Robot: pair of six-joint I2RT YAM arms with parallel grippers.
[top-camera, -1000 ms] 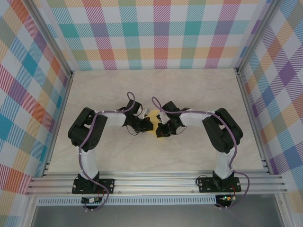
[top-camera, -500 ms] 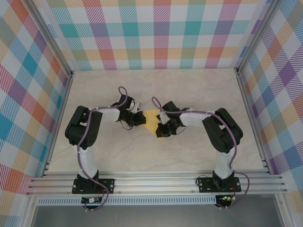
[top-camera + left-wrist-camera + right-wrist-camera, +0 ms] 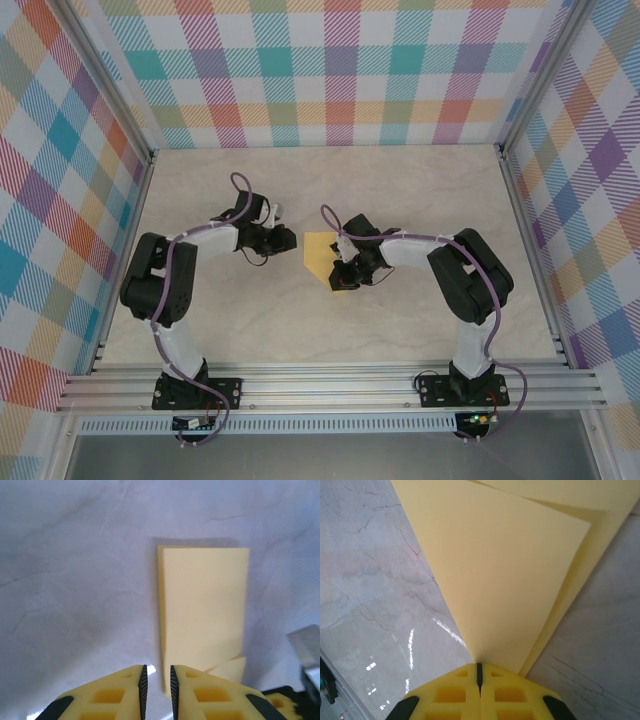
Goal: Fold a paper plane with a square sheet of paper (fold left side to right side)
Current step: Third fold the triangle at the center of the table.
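Note:
The yellow sheet of paper (image 3: pixel 318 250) lies flat on the table, folded into a narrow layered shape with a point at its near end. In the left wrist view the paper (image 3: pixel 205 605) lies just ahead and to the right of my left gripper (image 3: pixel 156 682), whose jaws stand slightly apart with nothing between them. From above, the left gripper (image 3: pixel 288 239) is a little left of the paper's edge and clear of it. My right gripper (image 3: pixel 340 283) is shut, its fingertips resting at the paper's pointed end (image 3: pixel 495 570). The right gripper (image 3: pixel 479 666) shows no gap.
The pale marbled table (image 3: pixel 420 190) is bare round the paper. Aluminium rails (image 3: pixel 330 380) run along the near edge, and chequered walls (image 3: pixel 340 70) close in the back and both sides.
My left gripper has pulled back to the left, off the paper, and its jaws have parted a little. The paper's left part now lies uncovered. The right arm has not moved.

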